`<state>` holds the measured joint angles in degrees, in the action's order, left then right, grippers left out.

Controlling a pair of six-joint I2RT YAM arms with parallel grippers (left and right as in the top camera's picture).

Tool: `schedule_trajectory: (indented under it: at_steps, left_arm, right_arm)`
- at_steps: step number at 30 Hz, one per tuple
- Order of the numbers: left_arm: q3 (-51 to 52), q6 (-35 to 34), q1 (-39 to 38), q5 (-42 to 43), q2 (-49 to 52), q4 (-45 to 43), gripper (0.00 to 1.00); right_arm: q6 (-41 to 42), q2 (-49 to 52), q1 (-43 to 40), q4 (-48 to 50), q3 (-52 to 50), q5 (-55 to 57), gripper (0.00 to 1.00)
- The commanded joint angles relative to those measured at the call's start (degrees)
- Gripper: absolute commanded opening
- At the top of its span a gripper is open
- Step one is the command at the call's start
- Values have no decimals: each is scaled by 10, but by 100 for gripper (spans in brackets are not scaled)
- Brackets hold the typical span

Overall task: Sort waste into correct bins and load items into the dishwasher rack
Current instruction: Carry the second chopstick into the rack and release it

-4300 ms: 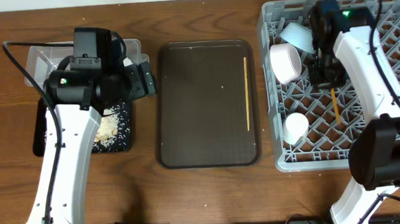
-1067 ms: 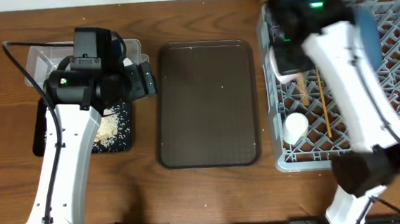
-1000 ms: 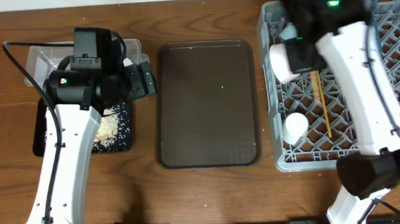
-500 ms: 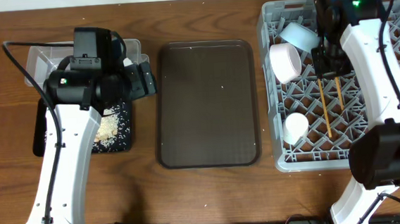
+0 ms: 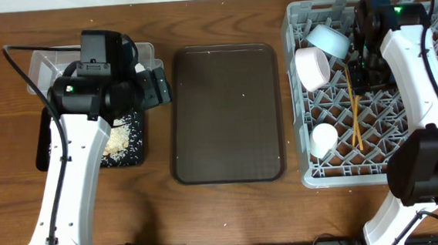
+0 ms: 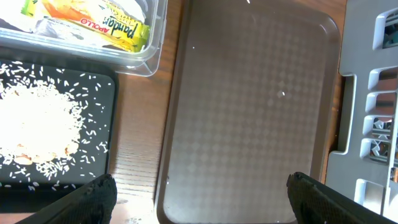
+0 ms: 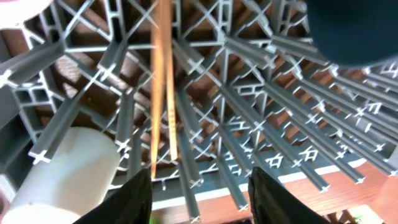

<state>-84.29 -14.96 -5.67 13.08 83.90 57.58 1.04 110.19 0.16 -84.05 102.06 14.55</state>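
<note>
**A:** Where are the two thin wooden chopsticks (image 5: 352, 115) found?

**B:** They are laid flat on the lattice of the large square grey plastic rack (image 5: 435, 123). They are slightly spread at the near end. In the right wrist view they are seen as smooth pale-brown sticks crossing ribbed grey struts.

**A:** Is anything gripped by the right fingers (image 5: 369, 76)?

**B:** Nothing is gripped. They are held over the chopsticks' far end. In the wrist view the two dark fingers are parted, with the chopsticks' near tips and lattice seen between them.

**A:** What else is carried in the rack?

**B:** A glossy white bowl (image 5: 313, 68) is propped on its side at the left. A pale blue bowl (image 5: 328, 40) is tipped just behind it. A small white cylindrical cup (image 5: 324, 139) is set near the front left corner, beside the chopsticks' near tips. A round dark blue plate (image 7: 351, 28) is glimpsed, blurred, in the wrist view's upper right corner.

**A:** And on the other side?

**B:** The left fingers (image 5: 157, 87) are opened wide and empty. They are held between the bins and the dark brown rectangular serving tray (image 5: 226, 114), whose surface is embossed with a fine diamond pattern. Loose white rice grains (image 6: 37, 130) are heaped on the shallow black rectangular tray (image 6: 62, 179). The yellow-green snack wrapper with orange print (image 6: 106, 18) is lodged in the clear rectangular plastic tub (image 6: 154, 50), beside crumpled white tissue (image 6: 53, 28). Everything is borne on a grained wooden tabletop (image 5: 233, 214).
</note>
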Motion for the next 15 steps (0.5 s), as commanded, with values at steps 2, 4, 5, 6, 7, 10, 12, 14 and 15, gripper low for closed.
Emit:
schedule_trajectory:
  at_steps: [2,4,5,6,7,10,12,14,15]
  left_arm:
    - [-3,5,2,-7,3,0,90]
    - [-3,5,2,-7,3,0,90]
    - [-3,5,2,-7,3,0,90]
    - [-3,5,2,-7,3,0,90]
    - [-3,5,2,-7,3,0,90]
    - [-3,5,2,-7,3,0,90]
    - [-3,5,2,-7,3,0,90]
    - [-3,5,2,-7,3,0,90]
    - [-3,5,2,-7,3,0,90]
  right_arm:
    - [2,-41,2,-12,33,-46,52]
    - [1,-73,4,-17,48,-69,53]
    - [2,-94,6,-17,54,-77,53]
    - [3,-119,7,-17,58,-83,57]
    - [5,-140,7,-18,59,-93,80]
    - [11,-211,8,-23,59,-121,99]
    - [44,-256,8,-24,59,-147,99]
    - [58,-297,8,-25,59,-163,99]
    - [58,-316,8,-25,59,-163,99]
